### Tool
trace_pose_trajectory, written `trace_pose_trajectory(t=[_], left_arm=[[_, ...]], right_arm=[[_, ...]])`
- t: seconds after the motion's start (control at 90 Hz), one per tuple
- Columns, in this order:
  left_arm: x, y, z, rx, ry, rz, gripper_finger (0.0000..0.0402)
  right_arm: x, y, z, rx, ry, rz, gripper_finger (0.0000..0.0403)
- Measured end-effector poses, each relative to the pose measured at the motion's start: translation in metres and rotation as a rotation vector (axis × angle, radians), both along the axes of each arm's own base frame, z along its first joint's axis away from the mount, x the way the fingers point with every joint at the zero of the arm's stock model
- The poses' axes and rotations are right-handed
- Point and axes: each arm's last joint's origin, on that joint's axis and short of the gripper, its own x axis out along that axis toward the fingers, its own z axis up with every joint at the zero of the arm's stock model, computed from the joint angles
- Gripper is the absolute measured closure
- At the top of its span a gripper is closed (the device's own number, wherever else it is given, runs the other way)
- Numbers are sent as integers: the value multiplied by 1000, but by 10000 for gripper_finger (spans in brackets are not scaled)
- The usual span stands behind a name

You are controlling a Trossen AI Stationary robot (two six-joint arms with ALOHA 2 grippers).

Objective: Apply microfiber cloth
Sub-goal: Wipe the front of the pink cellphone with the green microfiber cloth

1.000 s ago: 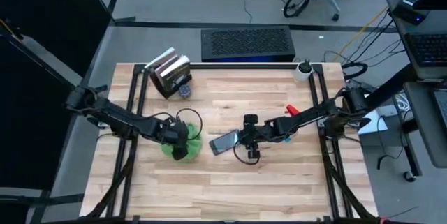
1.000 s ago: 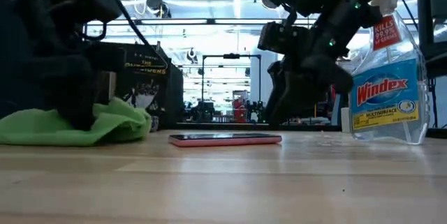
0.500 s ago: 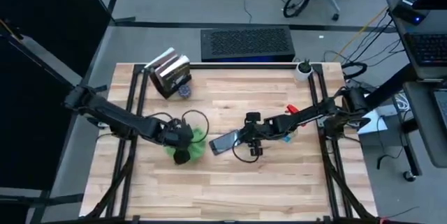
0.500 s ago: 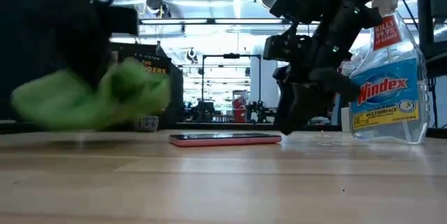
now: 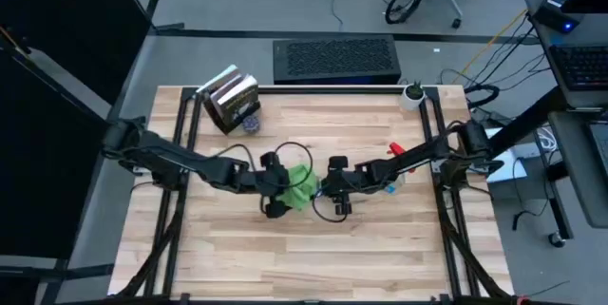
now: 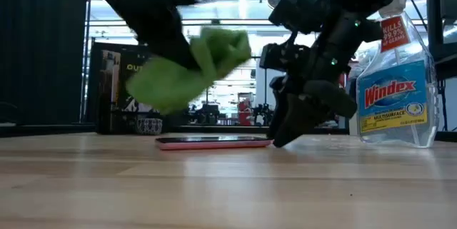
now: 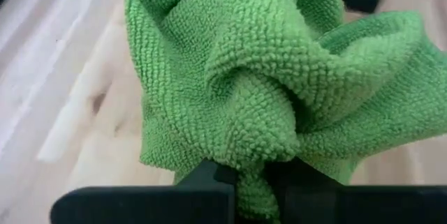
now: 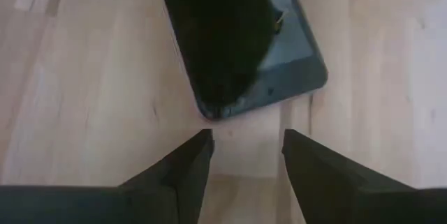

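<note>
The cloth (image 5: 300,187) is pinched in a bunch by the closed left tool (image 7: 253,182) and carried clear of the table (image 5: 380,257), above the phone (image 6: 213,142), so that its loose folds can be lowered onto the screen. The phone lies flat on the table, largely hidden under the cloth in the high view. The right tool (image 8: 246,155) is set low, just beside the phone's end, its fingers parted and holding nothing, probably to brace the phone against sliding while it is wiped. A Windex bottle (image 6: 395,79) stands behind the right arm.
</note>
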Motion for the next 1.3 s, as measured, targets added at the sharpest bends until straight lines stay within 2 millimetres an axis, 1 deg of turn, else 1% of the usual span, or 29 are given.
trace_pose_trajectory(t=[0.089,0.167,0.222,0.278,0.378,0.456,0.544,0.611,0.667,0.722,0.833,0.978,1.056,1.222,1.3], left_arm=[[6,1,-20,2,58,-1,399],[6,-1,-26,4,86,-5,399],[4,-5,-20,1,68,-15,399],[-1,-7,-8,3,41,-22,399],[-11,-9,14,16,-17,-12,399],[-18,-7,19,35,-30,6,399],[-22,-4,16,35,-41,14,399],[-21,-2,10,15,-86,14,399],[-20,0,1,-12,-115,6,399],[-17,2,-8,-33,-142,1,399],[-11,7,-25,-36,-142,18,399],[1,11,-54,-42,-108,25,399],[4,12,-68,-51,-73,30,399],[6,13,-86,-99,-17,66,399],[5,10,-89,-130,17,63,399]], right_arm=[[-2,0,3,15,-2,-18,236],[-4,2,11,20,-17,-15,236],[-3,2,20,21,-65,-3,236],[-1,2,27,23,-120,4,238],[8,-2,30,89,-204,38,252],[16,-8,27,150,-252,38,280],[19,-18,19,183,-249,-3,332],[21,-25,15,210,-250,-22,375],[22,-29,12,223,-240,-35,393],[22,-30,7,237,-226,-50,394],[22,-30,-2,243,-194,-58,395],[24,-30,-8,251,-185,-70,401],[25,-30,-11,254,-181,-75,401],[24,-30,-13,253,-171,-76,402],[24,-30,-13,252,-165,-77,402]])
